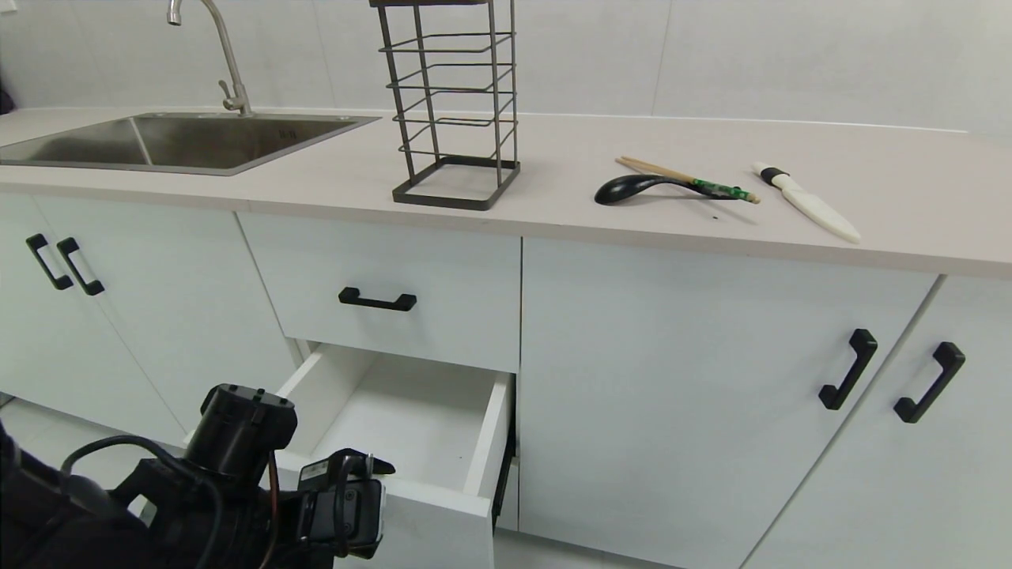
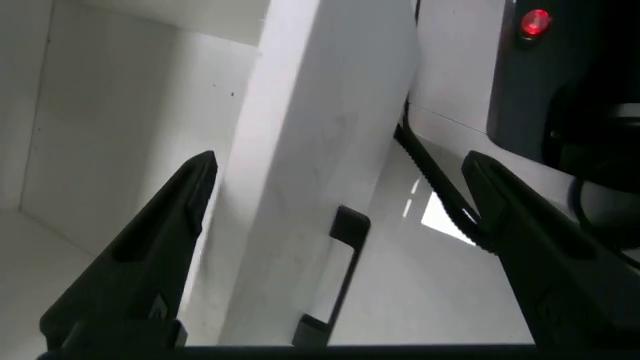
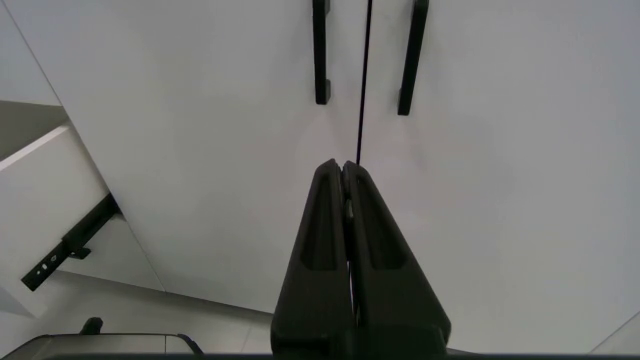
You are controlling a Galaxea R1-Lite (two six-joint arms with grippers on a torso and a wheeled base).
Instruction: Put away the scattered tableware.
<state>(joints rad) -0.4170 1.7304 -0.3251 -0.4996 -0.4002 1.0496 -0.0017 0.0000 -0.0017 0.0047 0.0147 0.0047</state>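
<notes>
Closest to the head camera sits my left gripper (image 2: pixel 340 170), low in front of the pulled-out lower drawer (image 1: pixel 490 435). Its 2 fingers (image 2: pixel 170 235) are spread wide, straddling the drawer's white front panel without pinching it, and the black drawer handle (image 2: pixel 335 270) lies between them on the panel's face. Above it the upper drawer (image 1: pixel 443 269) is closed. My right gripper (image 3: pixel 346 175) has its fingers pressed together on nothing, pointing at a pair of closed cabinet doors with 2 black handles (image 3: pixel 320 50). Up on the worktop (image 1: pixel 885 158) the tableware lies loose, well right of the drawers: a black spoon (image 1: pixel 632 188) with its handle against a pair of chopsticks (image 1: pixel 680 175), and a white knife (image 1: pixel 806 201) just beside them. A tall wire rack (image 1: pixel 455 103) stands upright near the middle, with the sink (image 1: pixel 182 138) farther left.
</notes>
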